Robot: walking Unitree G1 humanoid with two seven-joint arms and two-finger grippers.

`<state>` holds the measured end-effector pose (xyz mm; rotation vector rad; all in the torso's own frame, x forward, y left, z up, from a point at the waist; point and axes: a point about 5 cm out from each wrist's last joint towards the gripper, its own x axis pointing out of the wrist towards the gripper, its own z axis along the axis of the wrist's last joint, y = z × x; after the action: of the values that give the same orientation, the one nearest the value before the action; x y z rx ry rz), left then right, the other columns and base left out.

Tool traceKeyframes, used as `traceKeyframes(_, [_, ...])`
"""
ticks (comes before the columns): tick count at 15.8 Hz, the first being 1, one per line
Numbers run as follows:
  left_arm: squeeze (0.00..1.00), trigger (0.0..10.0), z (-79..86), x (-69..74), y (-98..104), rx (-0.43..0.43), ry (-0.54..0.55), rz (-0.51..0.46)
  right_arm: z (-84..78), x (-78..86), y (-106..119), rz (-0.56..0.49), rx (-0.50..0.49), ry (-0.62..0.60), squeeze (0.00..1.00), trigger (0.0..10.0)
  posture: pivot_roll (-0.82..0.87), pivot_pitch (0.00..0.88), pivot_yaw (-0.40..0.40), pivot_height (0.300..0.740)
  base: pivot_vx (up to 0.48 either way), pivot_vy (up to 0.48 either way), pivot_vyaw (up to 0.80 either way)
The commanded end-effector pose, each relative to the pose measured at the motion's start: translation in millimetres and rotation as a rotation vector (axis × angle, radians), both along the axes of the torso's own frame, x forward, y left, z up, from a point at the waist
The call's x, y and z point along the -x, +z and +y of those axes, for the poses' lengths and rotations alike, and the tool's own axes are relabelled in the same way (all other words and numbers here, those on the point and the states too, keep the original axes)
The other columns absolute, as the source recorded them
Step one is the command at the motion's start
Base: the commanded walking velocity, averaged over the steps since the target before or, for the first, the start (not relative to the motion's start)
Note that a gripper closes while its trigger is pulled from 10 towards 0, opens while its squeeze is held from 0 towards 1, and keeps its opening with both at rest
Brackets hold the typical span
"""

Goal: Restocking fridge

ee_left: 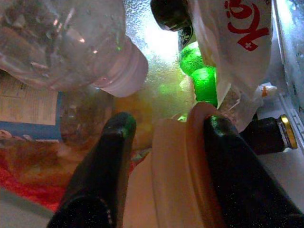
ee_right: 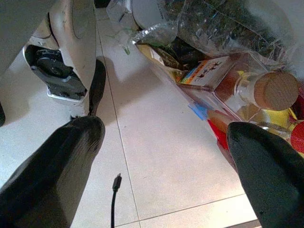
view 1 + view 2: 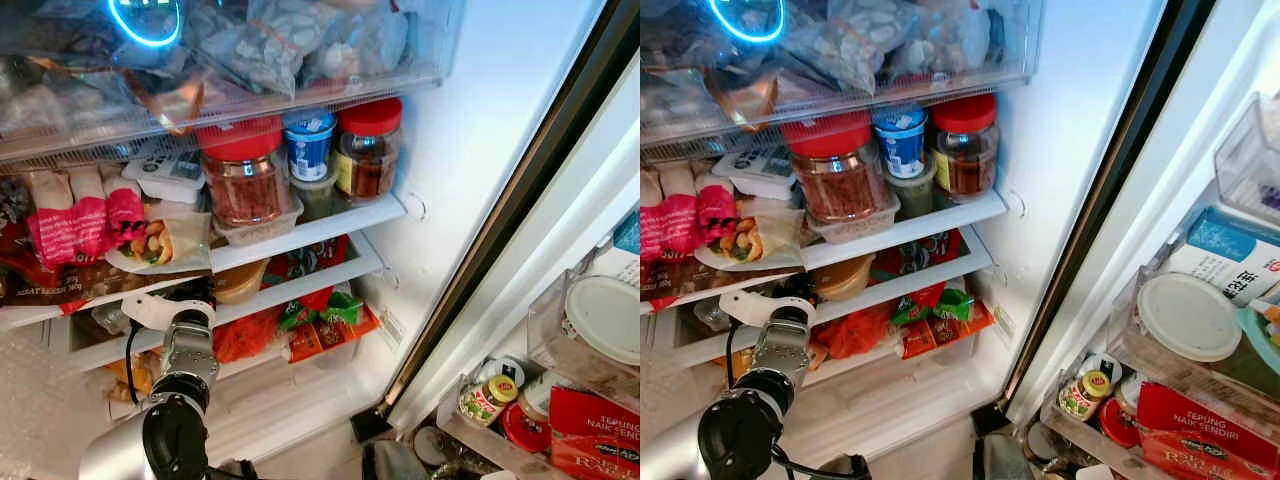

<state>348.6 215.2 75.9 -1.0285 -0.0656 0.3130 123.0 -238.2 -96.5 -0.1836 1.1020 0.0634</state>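
Item: pale tub (image 1: 175,175), clamped between your left gripper (image 1: 164,130) fingers deep in the fridge's lower shelf (image 3: 300,290) beside a clear bottle (image 1: 66,42), held level for shelving (right gripper (image 2: 164,137) idle, spread above floor).

Silver left arm (image 3: 178,385) with round black joint, black cable, white wrist cover; glossy black-fingered end effector (image 1: 161,166).
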Motion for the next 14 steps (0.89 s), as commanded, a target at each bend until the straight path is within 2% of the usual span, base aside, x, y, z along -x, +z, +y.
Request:
traceKeyframes(1, [1.0, 10.0, -4.6, 1.9, -7, 0.024, -0.011, 0.035, -4.1, 2.8, 0, 0.005, 0.008, 0.002, 0.0, 10.0, -0.3, 0.104, -0.057, 0.64, 0.0, 0.0, 0.0])
traceKeyframes(11, [1.0, 10.0, -4.4, 1.9, -7, 0.032, -0.01, 0.031, -4.1, 2.8, 0, 0.005, 0.008, 0.002, 0.0, 10.0, -0.3, 0.104, -0.057, 0.64, 0.0, 0.0, 0.0])
traceKeyframes(12, [1.0, 10.0, -1.7, 0.0, 0, 0.012, -0.024, -0.033, -1.7, 1.0, 0, -0.001, 0.003, -0.004, 0.0, 10.0, -0.28, 0.068, -0.024, 0.64, 0.0, 0.0, 0.0])
traceKeyframes(13, [1.0, 10.0, -0.2, -1.6, 13, -0.036, -0.086, -0.162, 2.9, -3.4, 0, -0.012, -0.006, -0.012, 0.0, 10.0, -0.25, 0.044, -0.007, 0.64, 0.0, 0.0, 0.0])
traceKeyframes(14, [1.0, 10.0, -0.7, -1.3, 15, -0.049, -0.107, -0.196, 4.0, -4.6, 0, -0.015, -0.009, -0.013, 0.0, 10.0, -0.25, 0.044, -0.007, 0.64, 0.0, 0.0, 0.0])
